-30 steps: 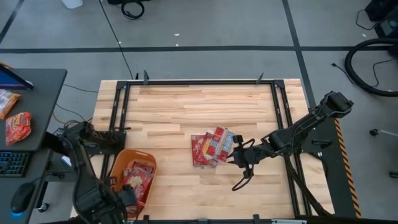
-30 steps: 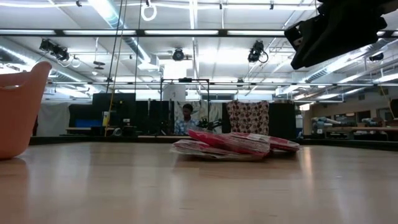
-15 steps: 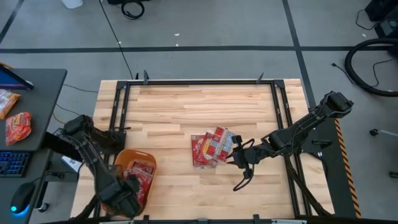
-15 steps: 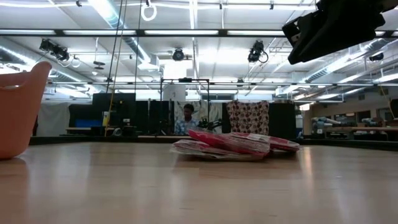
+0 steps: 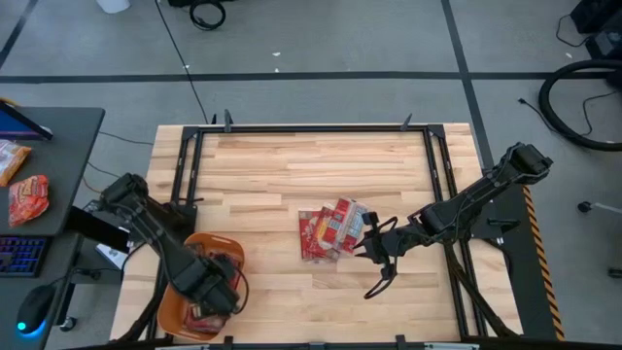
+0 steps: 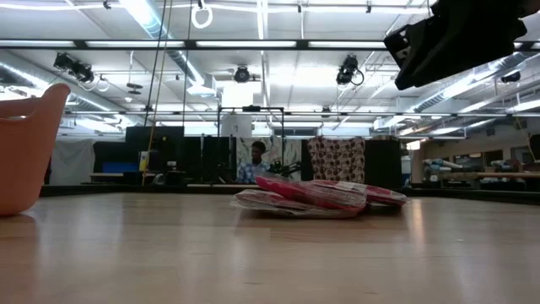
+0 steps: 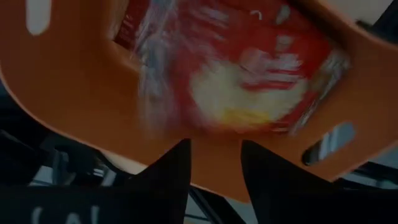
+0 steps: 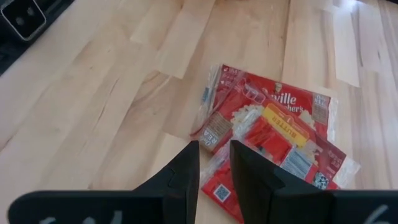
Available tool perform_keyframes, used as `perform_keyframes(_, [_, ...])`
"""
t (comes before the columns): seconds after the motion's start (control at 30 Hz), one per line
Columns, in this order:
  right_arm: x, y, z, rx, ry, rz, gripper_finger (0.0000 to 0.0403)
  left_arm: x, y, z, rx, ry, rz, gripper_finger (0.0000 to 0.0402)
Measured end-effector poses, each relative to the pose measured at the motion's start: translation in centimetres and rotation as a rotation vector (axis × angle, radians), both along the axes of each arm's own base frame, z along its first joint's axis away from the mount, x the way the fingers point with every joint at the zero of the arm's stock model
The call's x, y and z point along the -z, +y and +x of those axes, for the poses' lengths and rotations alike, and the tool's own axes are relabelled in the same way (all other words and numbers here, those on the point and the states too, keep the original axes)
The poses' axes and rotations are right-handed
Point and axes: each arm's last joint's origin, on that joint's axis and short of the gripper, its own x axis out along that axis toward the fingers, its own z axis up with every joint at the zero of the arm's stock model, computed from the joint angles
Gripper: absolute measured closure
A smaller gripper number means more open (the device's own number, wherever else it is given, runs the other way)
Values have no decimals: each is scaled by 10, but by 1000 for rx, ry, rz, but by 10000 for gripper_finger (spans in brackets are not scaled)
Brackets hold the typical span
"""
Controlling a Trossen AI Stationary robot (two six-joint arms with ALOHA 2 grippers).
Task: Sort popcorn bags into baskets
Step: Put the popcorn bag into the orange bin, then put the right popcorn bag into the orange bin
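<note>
Near the table's near left corner stands the orange basket (image 5: 194,242), also at the left edge of the low view (image 6: 25,152). My left gripper (image 5: 216,290) hangs over it, open, fingers pointing down (image 7: 214,165). Just below them a red popcorn bag with a cream-yellow panel (image 7: 249,87) lies inside the basket (image 7: 74,93). A small pile of popcorn bags (image 5: 330,231) lies flat on the wood right of the middle (image 6: 321,198). My right gripper (image 5: 369,243) hovers at the pile's right edge, slanting down, open by a narrow gap with nothing in it (image 8: 214,163).
Black frame rails (image 5: 185,165) run along the table's left, far and right edges. A grey desk at the left carries an orange-red snack packet (image 5: 27,197). Bare wood (image 5: 311,165) fills the far half. A person (image 6: 256,160) sits far off in the room behind.
My left arm has swung from the near left corner toward the table's right and far side, and has sunk over the basket, where it now covers the bags. The pile has not shifted.
</note>
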Motion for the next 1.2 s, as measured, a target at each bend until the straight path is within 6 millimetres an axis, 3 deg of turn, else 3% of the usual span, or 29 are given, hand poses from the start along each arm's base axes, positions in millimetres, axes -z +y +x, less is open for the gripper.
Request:
perform_keyframes(0.13, [2, -1, -2, -1, 29, -16, 309, -10, 13, 2, -66, -21, -28, 261])
perform_keyframes(0.27, [3, -1, -2, 14, 36, -2, 309, -18, 25, 5, -147, -141, 55, 268])
perform_keyframes(0.43, [3, -1, -2, 66, 43, 54, 309, -19, 29, 20, -155, -446, 230, 269])
perform_keyframes(0.6, [6, -1, -1, 120, 45, 61, 308, -23, 30, 46, 49, -786, 416, 269])
perform_keyframes(0.8, [34, 10, 6, 168, 93, -70, 286, -34, 35, 71, 53, -1063, 665, 269])
perform_keyframes(0.97, [58, 16, 8, 202, 129, -194, 241, -25, 46, 90, 23, -1036, 700, 269])
perform_keyframes(1.2, [81, 21, 2, 203, 160, -499, 181, 5, 67, 124, -25, -902, 649, 269])
